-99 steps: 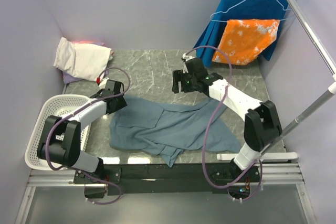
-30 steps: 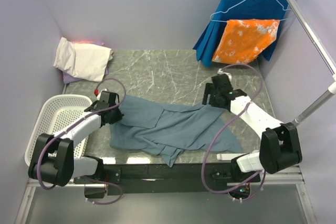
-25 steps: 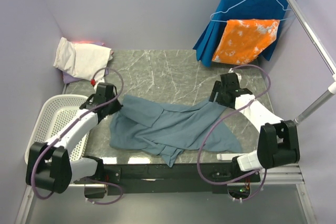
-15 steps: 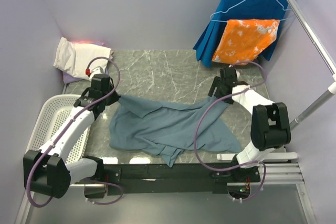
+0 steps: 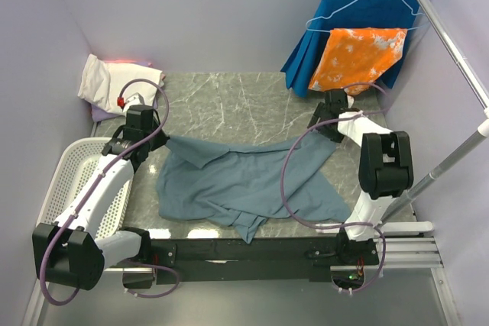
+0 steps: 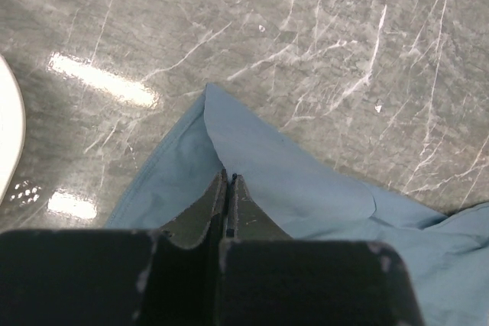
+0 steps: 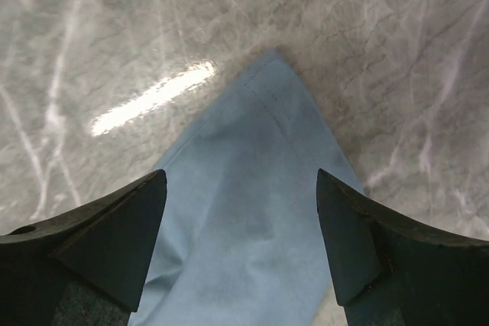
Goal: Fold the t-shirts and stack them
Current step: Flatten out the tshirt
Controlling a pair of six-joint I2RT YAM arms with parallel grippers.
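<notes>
Shirt (image 5: 244, 185) of dusty blue-grey lies rumpled across the near half of the table (image 5: 229, 104). Its body is bunched in loose folds toward the front edge, and two corners are drawn out, one left and one right, with the far edge sagging between them. The left gripper (image 5: 157, 141) holds the left corner. In the left wrist view its fingers (image 6: 218, 204) are pressed together on a ridge of the cloth, and the fabric fans out from there over the grey marble. The right corner lies flat on the table under the right gripper (image 5: 325, 121). In the right wrist view the jaws stand wide apart, one on each side of the pointed corner, holding nothing; whether the tips touch the cloth I cannot tell. At the far left, against the wall, the cream shirt (image 5: 114, 85) sits folded on the lavender shirt (image 5: 102, 114), of which only an edge shows. Both are well apart from the blue-grey one. The white basket (image 5: 65, 181) stands at the left near edge, and the left arm reaches over its right rim. In the far right corner the orange cloth (image 5: 359, 59) hangs in front of the blue garment (image 5: 367, 9), with a white wire hanger (image 5: 348, 7) above them. A metal rail (image 5: 447, 32) slants down the right side.
</notes>
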